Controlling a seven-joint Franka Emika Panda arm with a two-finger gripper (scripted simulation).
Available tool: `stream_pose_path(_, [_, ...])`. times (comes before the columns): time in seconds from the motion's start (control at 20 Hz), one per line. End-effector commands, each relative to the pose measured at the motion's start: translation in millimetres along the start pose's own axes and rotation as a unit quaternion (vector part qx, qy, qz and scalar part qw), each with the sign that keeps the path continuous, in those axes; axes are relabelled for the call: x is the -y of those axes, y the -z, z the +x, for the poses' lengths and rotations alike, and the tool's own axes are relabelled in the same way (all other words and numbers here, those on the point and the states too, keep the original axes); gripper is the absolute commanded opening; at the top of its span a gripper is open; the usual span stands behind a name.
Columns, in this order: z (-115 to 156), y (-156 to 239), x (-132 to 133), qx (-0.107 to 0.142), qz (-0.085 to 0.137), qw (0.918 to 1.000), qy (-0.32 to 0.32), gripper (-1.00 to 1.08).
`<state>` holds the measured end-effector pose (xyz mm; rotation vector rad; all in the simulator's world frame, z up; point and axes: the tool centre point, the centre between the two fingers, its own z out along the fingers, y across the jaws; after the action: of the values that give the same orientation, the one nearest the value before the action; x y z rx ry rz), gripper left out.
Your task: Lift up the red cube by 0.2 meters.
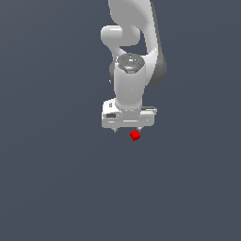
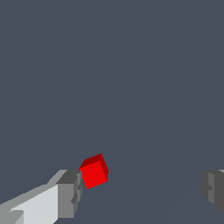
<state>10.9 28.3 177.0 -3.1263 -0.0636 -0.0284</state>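
Exterior view. The white Panda arm points straight down over a plain dark floor, its pincer low and seen from above. The red cube shows just below the pincer's body in this picture, off to the side of the midline that lies toward the exterior view's right. The fingertips are mostly hidden by the hand here, so their spread cannot be read from this view.

Wrist view. The two fingers stand wide apart, gripping nothing: one finger has its grey pad next to the cube, apparently touching or nearly touching it, while the other finger is well apart from it. The cube thus sits inside the gap but hard against one side rather than centred. It is turned at an angle to the pads, its faces not square with them.

Handling. The cube looks rigid, very small and probably light, with flat plain faces. The fit grip is on two opposite side faces; since the cube is skewed, closing may rotate or nudge it before the pads seat flat.
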Motion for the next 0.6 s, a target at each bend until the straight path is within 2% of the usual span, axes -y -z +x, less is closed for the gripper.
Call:
stream_pose_path(0.0, [0.0,0.0,0.0,0.0,0.0,1.0,0.0,1.0])
stream_pose_path(0.25, [-2.8,-7.2,3.3,0.0,0.0,1.0,0.009,1.0])
stream_pose_path(0.55, [-14.0,-34.9,15.3,0.002,-0.001,0.999,0.044,1.0])
